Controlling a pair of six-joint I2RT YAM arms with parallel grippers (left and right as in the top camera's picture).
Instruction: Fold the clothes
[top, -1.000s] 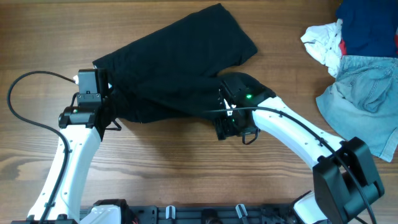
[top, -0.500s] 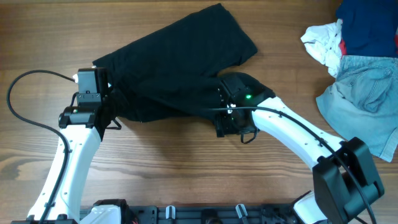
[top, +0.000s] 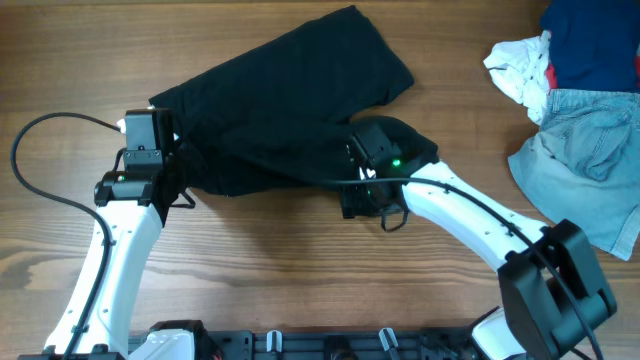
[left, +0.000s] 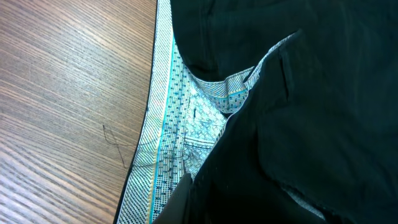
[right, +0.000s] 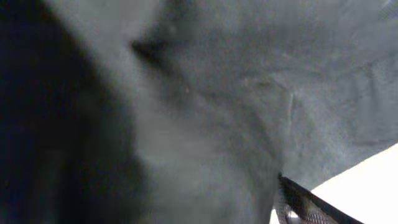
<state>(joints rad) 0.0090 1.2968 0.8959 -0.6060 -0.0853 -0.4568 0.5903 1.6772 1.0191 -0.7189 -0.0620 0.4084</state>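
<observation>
The clothes (top: 285, 105), a large black garment, lie spread across the middle of the table. My left gripper (top: 176, 168) is shut on their left edge. In the left wrist view the black fabric (left: 311, 106) folds back over a pale dotted waistband lining (left: 168, 124), and one fingertip (left: 179, 200) shows at the bottom against the cloth. My right gripper (top: 368, 166) sits at the garment's lower right edge with black cloth beneath it. Blurred dark fabric (right: 205, 112) fills the right wrist view, and one mesh-patterned fingertip (right: 308, 205) stands far out at the lower right, so the jaws are open.
At the right edge lie a crumpled white cloth (top: 517, 66), a navy garment (top: 592, 40) and light blue denim shorts (top: 585, 150). A black cable (top: 25, 175) loops out left of the left arm. Bare wood (left: 62, 93) runs along the waistband.
The right arm has shifted slightly left and toward the garment's edge. The left arm and the garment have not visibly moved.
</observation>
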